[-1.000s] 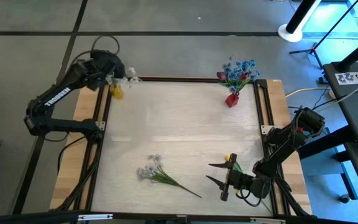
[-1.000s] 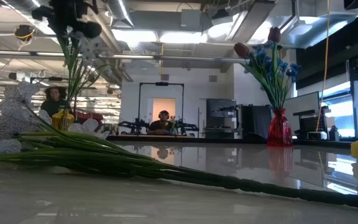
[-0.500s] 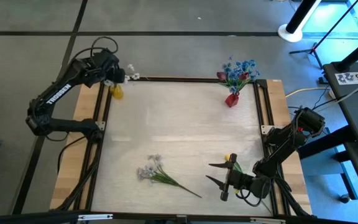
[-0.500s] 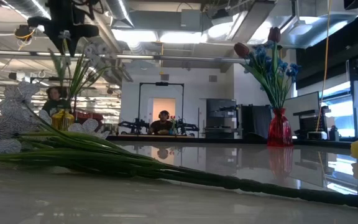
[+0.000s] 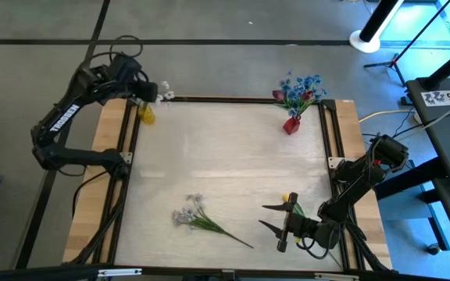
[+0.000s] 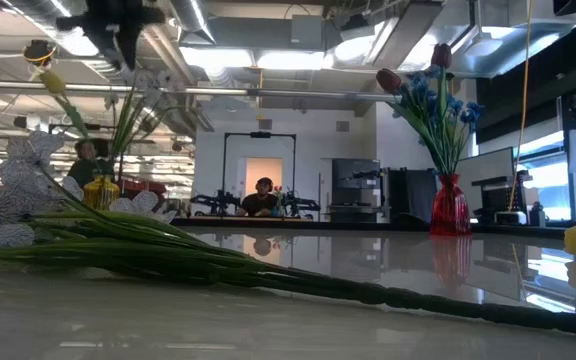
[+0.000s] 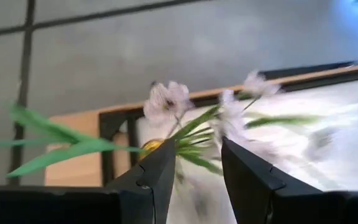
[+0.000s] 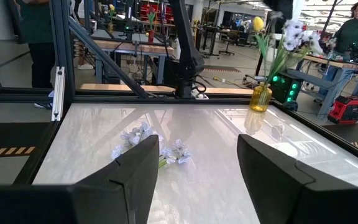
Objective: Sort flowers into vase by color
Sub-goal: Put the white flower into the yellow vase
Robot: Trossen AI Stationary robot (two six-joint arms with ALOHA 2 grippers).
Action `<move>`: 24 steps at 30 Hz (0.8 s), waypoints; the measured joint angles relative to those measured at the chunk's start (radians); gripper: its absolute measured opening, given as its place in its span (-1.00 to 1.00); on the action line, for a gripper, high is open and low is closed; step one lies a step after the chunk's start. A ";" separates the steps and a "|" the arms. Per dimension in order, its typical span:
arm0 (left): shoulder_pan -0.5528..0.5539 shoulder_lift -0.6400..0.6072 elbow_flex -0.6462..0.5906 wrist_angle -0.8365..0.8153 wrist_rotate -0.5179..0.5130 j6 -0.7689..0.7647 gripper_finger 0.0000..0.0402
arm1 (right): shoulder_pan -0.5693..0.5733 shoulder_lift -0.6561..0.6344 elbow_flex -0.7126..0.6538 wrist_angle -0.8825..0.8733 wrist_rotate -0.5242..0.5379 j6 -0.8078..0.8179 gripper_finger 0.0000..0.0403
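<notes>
A yellow vase [image 5: 147, 116] at the far left corner holds white sprays [image 5: 165, 95] and a yellow tulip [image 6: 53, 80]. My left gripper [image 5: 144, 90] hovers open above it; in the left wrist view the sprays [image 7: 166, 102] and the vase [image 7: 152, 145] show beyond the open fingers. A red vase [image 5: 291, 125] at the far right holds blue flowers [image 5: 301, 86] and two dark red tulips. A pale spray [image 5: 190, 215] lies flat on the table near the front. My right gripper [image 5: 262, 215] waits open and level at the near right, beside a lying yellow tulip [image 5: 290, 199].
A black frame [image 5: 233, 99] runs around the table top, with wooden strips along both sides. People and workbenches show in the room beyond the far edge. The middle of the table [image 5: 225, 156] is bare.
My left gripper has shifted a little above the yellow vase and turned, staying open. The flowers stay standing in the vase, and its yellow tulip now shows in the low view.
</notes>
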 joint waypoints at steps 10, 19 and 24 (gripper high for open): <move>-0.324 -0.013 0.107 0.046 0.096 0.020 -0.36 | 0.000 0.000 0.000 0.000 0.000 0.004 0.08; -0.846 -0.014 -0.089 0.249 0.086 -0.109 -0.36 | 0.000 0.000 0.000 0.000 0.000 0.006 0.08; -1.106 0.013 -0.288 0.544 0.085 -0.091 -0.36 | 0.000 0.000 0.000 0.000 0.000 0.006 0.08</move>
